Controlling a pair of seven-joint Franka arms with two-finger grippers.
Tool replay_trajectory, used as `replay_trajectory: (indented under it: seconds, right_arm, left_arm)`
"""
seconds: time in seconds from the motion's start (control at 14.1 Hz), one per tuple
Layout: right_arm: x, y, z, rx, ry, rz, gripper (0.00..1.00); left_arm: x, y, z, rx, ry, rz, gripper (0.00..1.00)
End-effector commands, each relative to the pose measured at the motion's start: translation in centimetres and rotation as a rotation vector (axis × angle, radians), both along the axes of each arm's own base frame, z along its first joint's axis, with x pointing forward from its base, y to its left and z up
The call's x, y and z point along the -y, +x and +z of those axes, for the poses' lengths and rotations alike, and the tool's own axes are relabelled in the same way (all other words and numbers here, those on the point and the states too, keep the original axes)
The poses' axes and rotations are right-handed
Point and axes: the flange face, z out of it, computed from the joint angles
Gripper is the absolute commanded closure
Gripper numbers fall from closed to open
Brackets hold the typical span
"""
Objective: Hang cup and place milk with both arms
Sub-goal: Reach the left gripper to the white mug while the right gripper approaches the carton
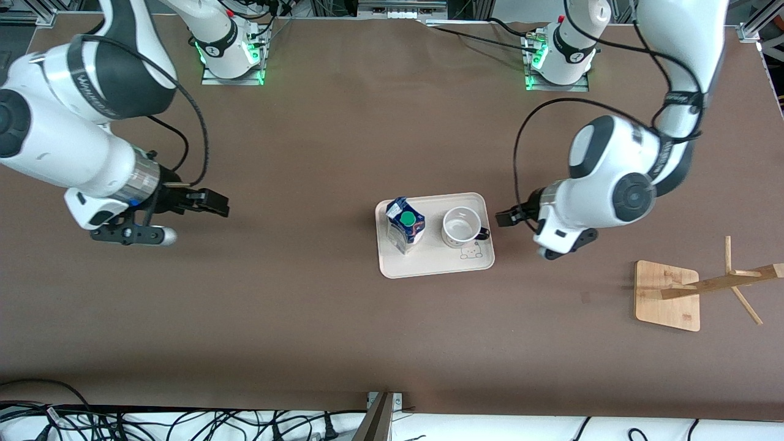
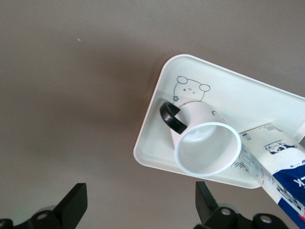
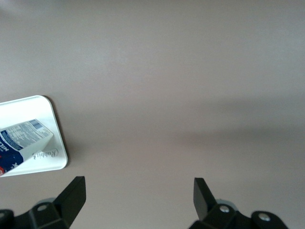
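Note:
The white cup (image 1: 460, 226) stands upright on a pale tray (image 1: 429, 264), its black handle (image 1: 484, 233) toward the left arm's end. The blue and white milk carton (image 1: 405, 223) with a green cap stands beside it on the same tray. My left gripper (image 1: 506, 217) is open and empty just off the tray's edge by the cup's handle. In the left wrist view the cup (image 2: 205, 143), the carton (image 2: 281, 171) and the tray (image 2: 157, 143) show ahead of the open left gripper (image 2: 140, 205). My right gripper (image 1: 214, 203) is open and empty over bare table toward the right arm's end. The right wrist view shows the tray's corner (image 3: 55, 138) and the carton (image 3: 24, 138) ahead of the open gripper (image 3: 139, 200).
A wooden mug rack (image 1: 704, 286) with slanted pegs on a square base stands near the left arm's end of the table, nearer the front camera than the tray. Brown table surface lies all around the tray.

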Motion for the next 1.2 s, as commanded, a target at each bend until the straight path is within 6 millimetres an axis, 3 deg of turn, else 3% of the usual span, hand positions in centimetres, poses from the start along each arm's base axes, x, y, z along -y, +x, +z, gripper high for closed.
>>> replay_trajectory:
  seconds: [0.0, 0.14, 0.21, 0.43, 0.78, 0.92, 1.13]
  right_arm:
    - [-2.2, 0.0, -0.6, 0.0, 0.011, -0.018, 0.0]
    - [-3.6, -0.3, -1.2, -0.01, 0.008, 0.003, 0.0]
    - [-4.9, -0.7, -1.2, -0.009, 0.004, 0.024, 0.0]
    - [-5.9, -1.0, -1.8, -0.019, -0.005, 0.018, 0.0]
    - [-9.0, -1.5, -3.5, -0.028, -0.015, -0.01, 0.0]
    - [-10.4, -1.9, -3.6, -0.021, -0.014, -0.01, 0.0]
    - [-11.2, -2.1, -4.2, -0.028, -0.017, 0.0, 0.0]
  left_arm:
    - [3.0, 0.0, -3.3, -0.003, -0.012, 0.064, 0.0]
    - [4.6, -0.4, -5.1, -0.002, -0.012, 0.063, 0.0]
    - [4.8, -0.6, -5.8, -0.015, -0.009, 0.06, 0.0]
    - [4.7, -1.1, -7.5, -0.044, -0.001, 0.06, 0.0]
    - [4.7, -2.3, -8.4, -0.085, -0.013, 0.076, 0.01]
    - [5.2, -2.8, -8.6, -0.093, -0.014, 0.067, 0.14]
    - [5.3, -2.9, -8.8, -0.096, -0.014, 0.064, 0.44]
